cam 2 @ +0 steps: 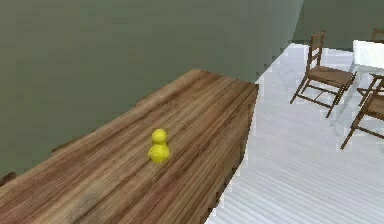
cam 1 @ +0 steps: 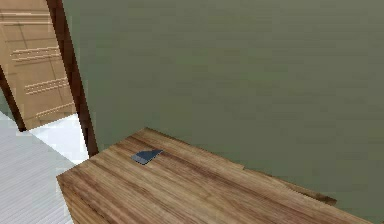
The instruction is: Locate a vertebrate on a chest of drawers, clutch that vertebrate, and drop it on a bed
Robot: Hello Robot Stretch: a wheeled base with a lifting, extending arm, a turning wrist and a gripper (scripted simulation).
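Yellow figure (cam 2: 158, 147): upright on the wooden surface (cam 2: 205, 105), mid-top.
Dark flat item (cam 1: 147, 156): lying near the surface's corner.
Pincer: state cannot be told.

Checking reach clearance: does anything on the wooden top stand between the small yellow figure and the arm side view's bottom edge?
Nothing visible does: only bare wood lies between the small yellow two-ball figure and that edge of the brown wooden top.

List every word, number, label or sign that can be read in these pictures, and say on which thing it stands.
None can be read. The wooden top, the small dark flat object on it, the yellow figure, the panelled door and the chairs carry no legible text.
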